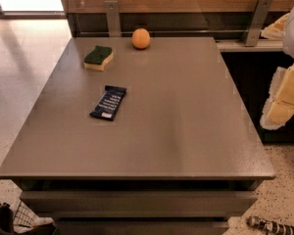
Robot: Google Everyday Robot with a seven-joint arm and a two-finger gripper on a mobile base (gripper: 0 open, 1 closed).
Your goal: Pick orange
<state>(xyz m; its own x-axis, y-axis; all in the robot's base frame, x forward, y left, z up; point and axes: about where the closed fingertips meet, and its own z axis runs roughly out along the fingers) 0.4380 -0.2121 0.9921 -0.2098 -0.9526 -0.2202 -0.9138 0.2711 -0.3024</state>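
Note:
The orange [141, 38] is a small round fruit sitting at the far edge of the grey table [176, 131], near the middle of its back side and just in front of the wooden wall. My gripper [283, 102], white with yellow parts, hangs at the right edge of the view, beyond the table's right side. It is far from the orange, to its right and nearer the camera. Nothing shows in the gripper.
A yellow-and-green sponge [99, 58] lies left of the orange. A dark blue snack bar [109, 103] lies on the table's left half. Two metal brackets [111, 17] stand behind the table. A dark counter [255, 72] runs to the right. A bottle [272, 225] lies on the floor.

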